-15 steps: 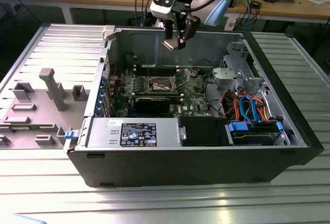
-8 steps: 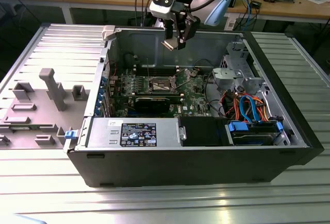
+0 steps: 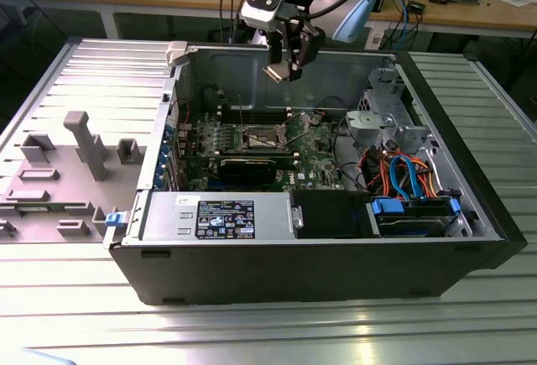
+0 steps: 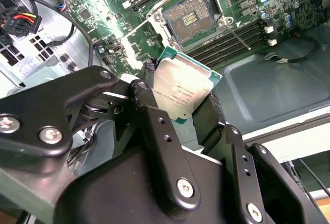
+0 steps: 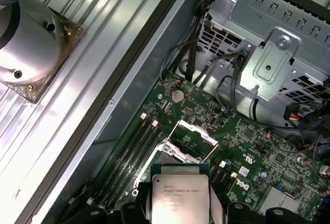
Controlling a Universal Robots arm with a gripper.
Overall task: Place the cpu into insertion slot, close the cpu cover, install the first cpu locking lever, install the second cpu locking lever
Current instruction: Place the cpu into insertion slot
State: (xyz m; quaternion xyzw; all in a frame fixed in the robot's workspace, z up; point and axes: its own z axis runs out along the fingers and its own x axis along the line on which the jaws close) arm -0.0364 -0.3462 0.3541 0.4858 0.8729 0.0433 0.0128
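**Cpu clamped in the fingers, suspended above the open socket**

The flat square cpu with a dull silver-grey metal top (image 4: 180,87) is clamped at two opposite edges between the black fingers (image 4: 209,118) of the gripper (image 4: 180,90) and is clear of the board. Beneath it, the square insertion slot with a dark pin field and silver rim (image 4: 190,20) lies exposed on the green circuit board (image 4: 90,15). The thin silver cpu cover frame (image 5: 198,131) stands tilted up. In the exterior view, the gripper hangs over the open black computer case (image 3: 336,273), which rests on the ribbed metal desk (image 3: 252,331).
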